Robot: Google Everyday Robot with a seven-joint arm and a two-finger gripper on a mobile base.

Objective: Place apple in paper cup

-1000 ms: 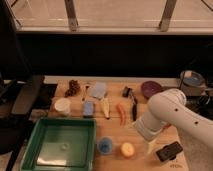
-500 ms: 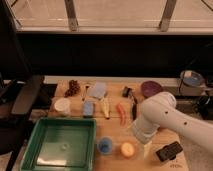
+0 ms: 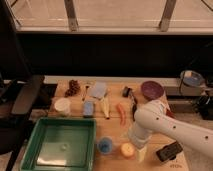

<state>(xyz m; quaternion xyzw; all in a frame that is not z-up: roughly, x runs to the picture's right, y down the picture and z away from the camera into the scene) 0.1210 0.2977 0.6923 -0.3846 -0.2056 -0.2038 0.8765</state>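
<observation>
Front of worktop [image 3: 114, 131]: green tray [image 3: 35, 131], small blue cup [image 3: 105, 145], then the apple [image 3: 127, 149] on the wood just right of that cup. Gripper [image 3: 139, 151] hangs close beside the apple's right; its hold cannot be told. Paper cup [image 3: 62, 106] stands farther back left, well apart. Purple bowl [image 3: 151, 90] far right.

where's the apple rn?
Camera view: the small round yellow-orange apple sits at the front of the wooden table, between the small blue cup on image-left and the gripper on image-right.
</observation>
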